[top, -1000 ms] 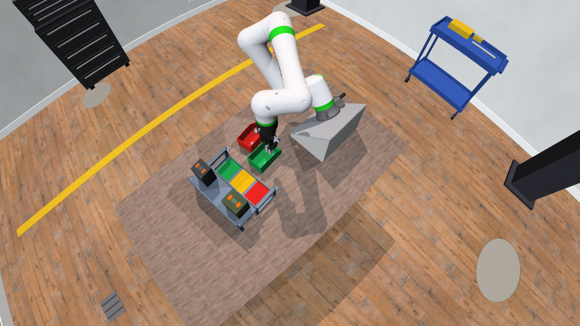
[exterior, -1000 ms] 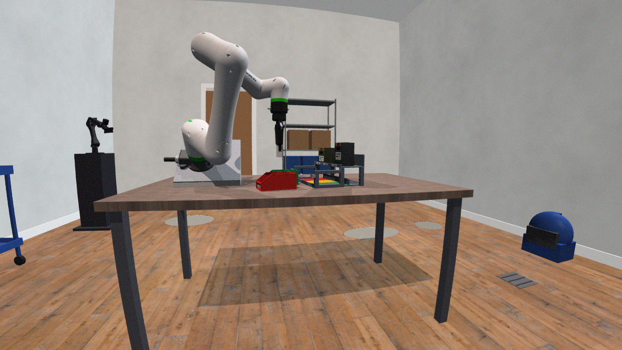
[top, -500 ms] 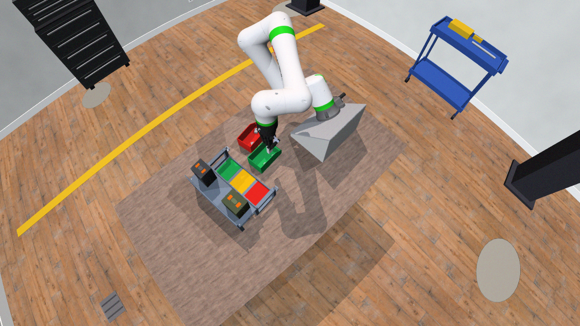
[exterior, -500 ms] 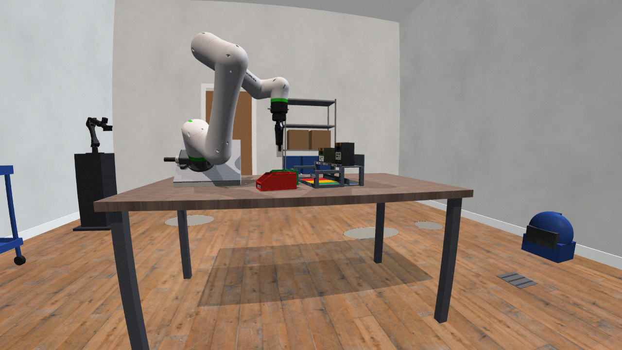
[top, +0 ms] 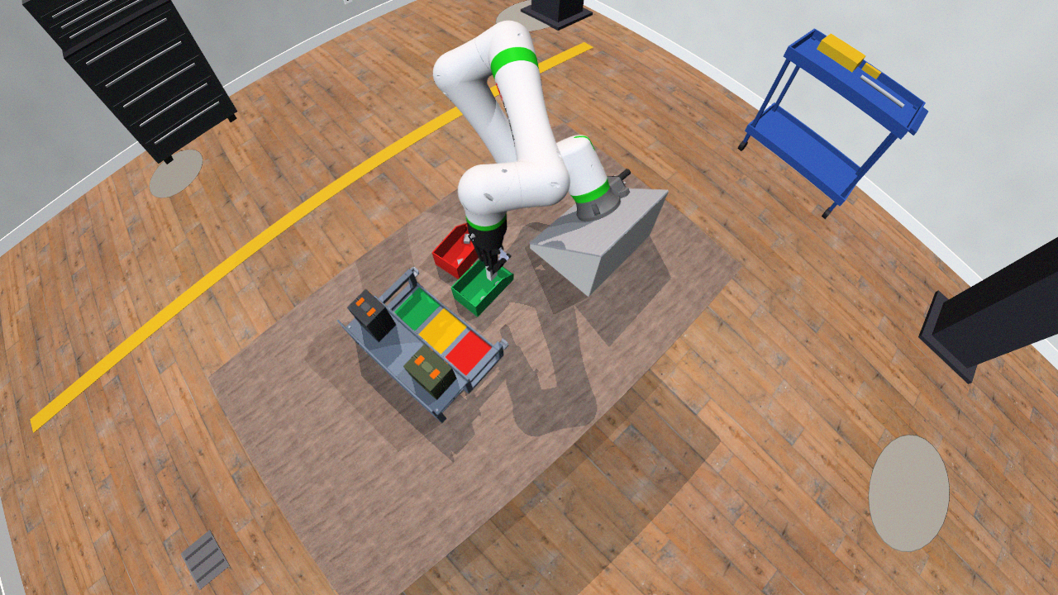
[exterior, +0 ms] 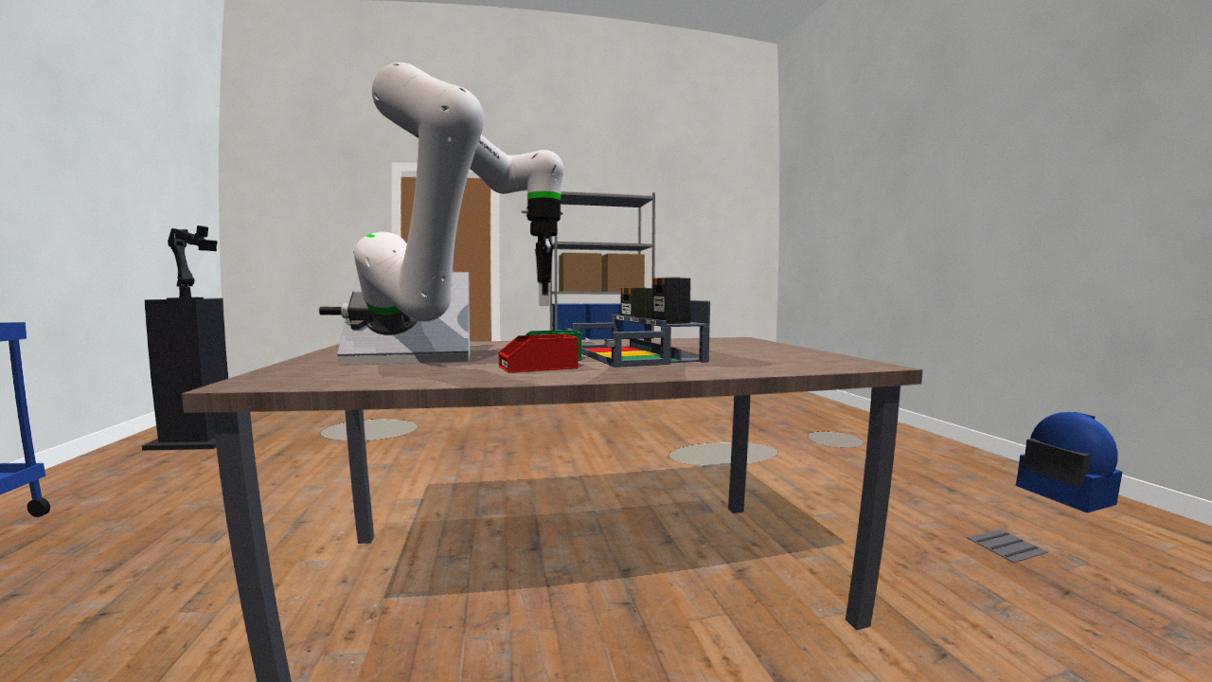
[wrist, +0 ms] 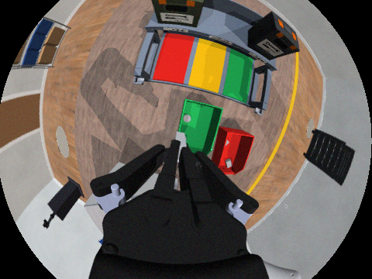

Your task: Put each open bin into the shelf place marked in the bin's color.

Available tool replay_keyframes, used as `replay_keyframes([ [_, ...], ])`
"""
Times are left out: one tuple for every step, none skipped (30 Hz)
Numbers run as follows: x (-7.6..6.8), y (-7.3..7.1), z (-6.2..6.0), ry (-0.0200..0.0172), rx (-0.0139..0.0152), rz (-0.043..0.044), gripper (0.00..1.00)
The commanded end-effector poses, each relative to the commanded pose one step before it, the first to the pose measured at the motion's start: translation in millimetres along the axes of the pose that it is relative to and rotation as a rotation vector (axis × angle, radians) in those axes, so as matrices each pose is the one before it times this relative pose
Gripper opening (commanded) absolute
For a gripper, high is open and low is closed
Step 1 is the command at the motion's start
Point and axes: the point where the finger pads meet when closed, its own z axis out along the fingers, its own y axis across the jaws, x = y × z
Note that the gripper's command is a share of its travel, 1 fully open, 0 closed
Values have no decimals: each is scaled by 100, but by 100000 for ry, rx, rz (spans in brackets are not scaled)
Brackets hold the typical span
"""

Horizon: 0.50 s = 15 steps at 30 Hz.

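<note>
Bins in two colors stand level on the table (top: 296,444) (exterior: 762,365) (wrist: 93,124) in front of the shelf (top: 392,359) (exterior: 667,343) (wrist: 229,21). The green bin (top: 473,297) (exterior: 579,343) (wrist: 205,125) is glossy, open-topped and straight-walled at its shelf end, with a round pale part (wrist: 187,118) inside. The red bin (top: 444,266) (exterior: 542,353) (wrist: 242,155) sits just beside it, also in front of the shelf; its sides slope down toward the end facing away from the shelf, and small light gray parts (wrist: 229,163) lie in it.

On the shelf's low floor are a green mark (top: 416,308) (exterior: 641,357) (wrist: 237,74), a yellow mark (top: 442,330) (wrist: 208,63) in the middle and a red mark (top: 469,353) (wrist: 174,58); neither bin is on them. The shelf's upper board carries a black case (top: 372,316) (exterior: 671,299) (wrist: 273,36) toward the green end and an olive case (top: 429,373) (exterior: 638,302) (wrist: 178,12) toward the red end. The gripper (top: 491,272) (exterior: 544,296) (wrist: 179,139) hangs above the table in front of the shelf, its jaws pressed together with nothing between them, apart from both bins.

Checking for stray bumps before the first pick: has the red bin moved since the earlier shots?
No. In the top view the red bin sits the same beside the green bin.
</note>
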Motion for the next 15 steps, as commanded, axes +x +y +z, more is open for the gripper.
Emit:
replay_keyframes([
  [12,-9,-21,40,15,1,0],
  [0,0,0,0,0,0,0],
  [14,194,-21,11,42,-102,0],
  [61,1124,-115,66,225,-577,0],
  [18,2427,-220,139,394,-1172,0],
  [-34,820,-69,44,106,-375,0],
  [-37,593,-48,31,68,-265,0],
  [-65,802,-62,40,82,-351,0],
  [-90,864,-63,40,74,-369,0],
  [-111,871,-60,37,61,-362,0],
  [-132,867,-57,33,47,-352,0],
  [-152,862,-54,28,33,-341,0],
  [-172,860,-51,23,20,-332,0],
  [-193,857,-48,18,8,-323,0],
  [-213,853,-45,12,-5,-314,0],
])
